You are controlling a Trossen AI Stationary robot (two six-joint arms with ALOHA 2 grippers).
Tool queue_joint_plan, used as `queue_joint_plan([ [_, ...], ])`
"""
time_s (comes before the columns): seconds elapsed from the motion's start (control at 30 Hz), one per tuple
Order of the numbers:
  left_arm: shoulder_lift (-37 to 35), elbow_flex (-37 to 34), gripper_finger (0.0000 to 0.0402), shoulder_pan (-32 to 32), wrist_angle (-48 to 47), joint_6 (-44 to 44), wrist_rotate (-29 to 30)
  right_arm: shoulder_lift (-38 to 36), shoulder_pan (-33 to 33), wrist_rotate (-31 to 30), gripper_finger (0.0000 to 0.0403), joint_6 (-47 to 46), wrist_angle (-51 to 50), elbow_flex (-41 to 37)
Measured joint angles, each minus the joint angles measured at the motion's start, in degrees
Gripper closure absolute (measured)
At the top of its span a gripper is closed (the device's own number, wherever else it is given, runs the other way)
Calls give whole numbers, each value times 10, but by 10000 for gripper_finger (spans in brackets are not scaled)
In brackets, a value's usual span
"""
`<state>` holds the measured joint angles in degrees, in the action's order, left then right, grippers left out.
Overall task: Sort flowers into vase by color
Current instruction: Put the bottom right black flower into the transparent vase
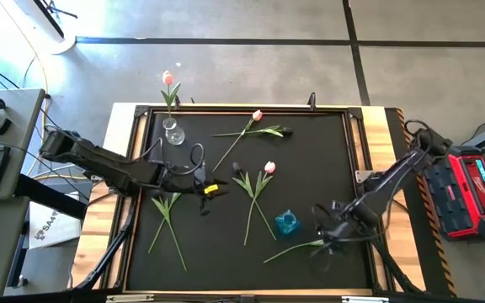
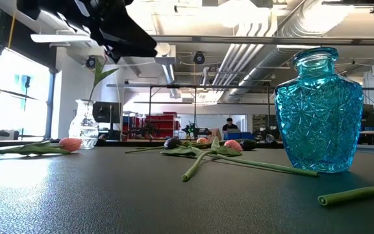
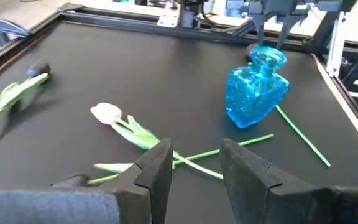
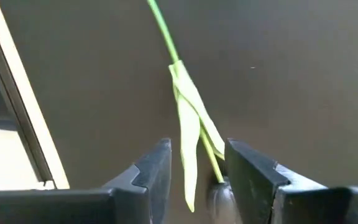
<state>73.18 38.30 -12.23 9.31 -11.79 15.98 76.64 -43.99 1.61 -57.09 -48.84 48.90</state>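
Several artificial tulips lie flat on the black mat (image 1: 310,160). One pink tulip (image 1: 168,82) stands in the clear vase (image 1: 173,133) at the far left. The blue glass vase (image 1: 286,223) stands near the right. My right gripper (image 4: 197,152) is open and low, its fingers on either side of the leaves and stem of a dark-headed tulip (image 4: 188,112) lying near the mat's near right edge (image 1: 297,248); I see no touch. My left gripper (image 3: 194,165) is open and raised above the mat left of centre (image 1: 205,189), over crossed stems (image 3: 191,158) and a pale pink tulip (image 3: 107,113).
Two tulips lie crossed near the near left (image 1: 167,220), a pair at centre (image 1: 258,189), and another pair toward the far edge (image 1: 249,130). A raised frame (image 1: 356,168) runs round the mat. A red and black box (image 1: 474,189) sits off the table's right.
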Motion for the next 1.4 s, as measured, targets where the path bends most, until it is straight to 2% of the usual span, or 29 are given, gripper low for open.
queue_joint_plan([
  [0.17, 40, 0, 281, -10, 55, 28, 0, 10, -41, -11, 263, -29, 3, -15],
  [0.4, 77, 0, 281, -14, 117, 76, 0, 43, -72, -10, 263, -7, 9, -39],
  [0.67, 80, 0, 281, -13, 121, 87, 0, 61, -72, -11, 263, 45, 75, -67],
  [0.87, 80, 0, 281, -13, 120, 90, 1, 82, -71, -11, 266, 51, 58, -68],
  [1.0, 80, 0, 281, -13, 120, 90, 0, 91, -71, -11, 292, 51, 57, -68],
  [1.23, 80, 0, 281, -13, 118, 50, -7, 91, -70, 2, 387, 51, 51, -65],
  [1.3, 80, 0, 281, -13, 115, 50, -8, 91, -70, 12, 397, 51, 38, -56],
  [1.4, 80, 0, 281, -13, 114, 50, -9, 91, -70, 28, 388, 51, -2, -33],
])
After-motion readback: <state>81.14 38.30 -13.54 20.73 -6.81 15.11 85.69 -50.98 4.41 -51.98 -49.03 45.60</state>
